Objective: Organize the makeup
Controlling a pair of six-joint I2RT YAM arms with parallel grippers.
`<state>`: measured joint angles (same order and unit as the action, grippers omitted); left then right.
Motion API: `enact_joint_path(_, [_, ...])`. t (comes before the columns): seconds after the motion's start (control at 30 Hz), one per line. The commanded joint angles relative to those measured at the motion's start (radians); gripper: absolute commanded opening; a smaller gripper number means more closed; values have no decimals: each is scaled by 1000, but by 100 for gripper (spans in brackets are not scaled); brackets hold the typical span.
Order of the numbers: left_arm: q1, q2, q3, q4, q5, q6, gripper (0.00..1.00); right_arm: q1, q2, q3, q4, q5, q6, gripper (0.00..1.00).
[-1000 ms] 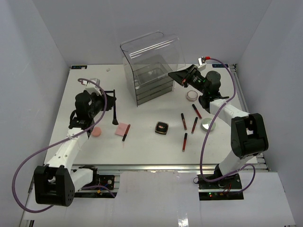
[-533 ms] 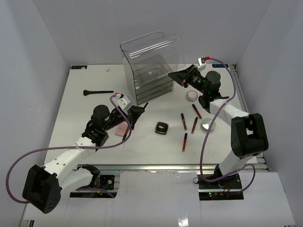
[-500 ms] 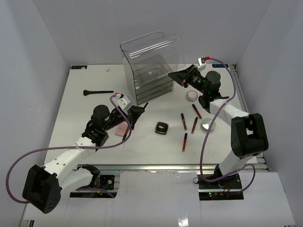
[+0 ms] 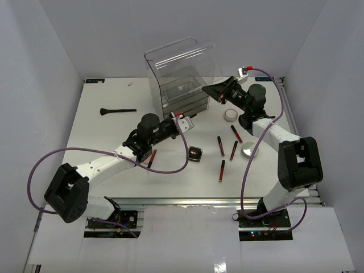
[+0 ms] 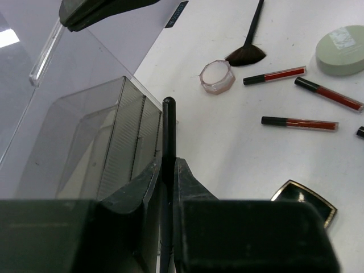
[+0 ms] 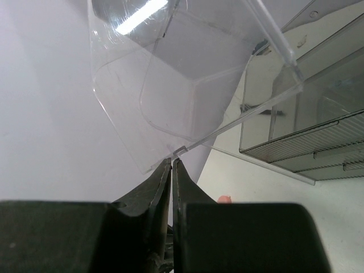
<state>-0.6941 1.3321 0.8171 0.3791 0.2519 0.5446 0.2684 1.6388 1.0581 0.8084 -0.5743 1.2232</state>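
Just beside the drawer box (image 4: 183, 103), the left fingers (image 5: 145, 183) are clamped on a slim black tube (image 5: 168, 131). The right fingers (image 6: 160, 176) are pinched together on the box's raised clear lid (image 6: 170, 85).

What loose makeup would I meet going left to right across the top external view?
black brush → lone red-and-black tube → black square compact → round silver tin. The clustered tubes and the small jar between the last two overlap in order, so they are left out.
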Motion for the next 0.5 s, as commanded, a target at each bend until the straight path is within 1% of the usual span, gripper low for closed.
enact_joint_path(0.0, [-8,53,95,17,2,132,0,-1,-57,53,54,-6,0,8])
enact_joint_path(0.3, [-8,178,233,-18,-22,215,0,-1,-63,48,56,-4,2,8])
enact_joint_path(0.47, [-8,222,260,-12,-58,267,0,-1,-67,48,55,-6,4,8])
